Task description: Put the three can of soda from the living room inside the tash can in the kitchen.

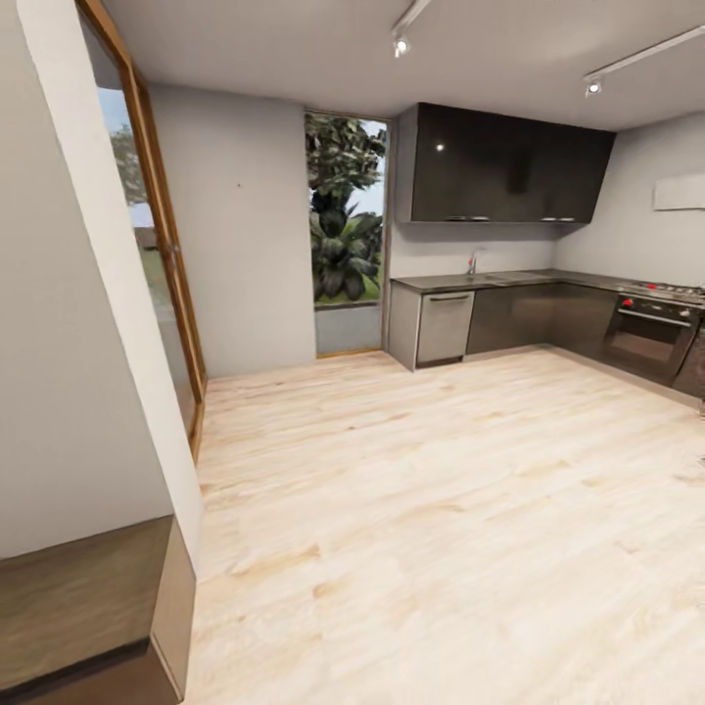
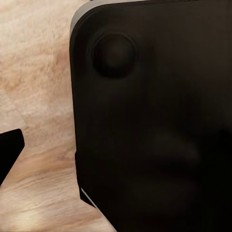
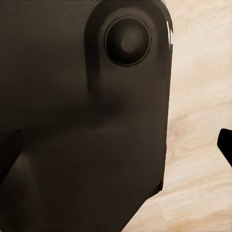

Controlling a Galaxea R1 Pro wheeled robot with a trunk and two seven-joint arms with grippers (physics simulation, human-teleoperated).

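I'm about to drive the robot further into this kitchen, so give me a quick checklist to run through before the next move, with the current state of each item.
1. Path ahead: the light wood plank floor looks open toward the dark kitchen cabinets. Ok.
2. Left clearance: the white wall corner and the low dark wood ledge stand close beside the robot. Not ok, steer right.
3. Brown bin located: cannot tell.
4. Soda can carried: the wrist views show a dark robot panel over floor. Cannot tell.
5. Hand state, left and right: cannot tell.
6. Steel oven at far right: keep clear. Ok.
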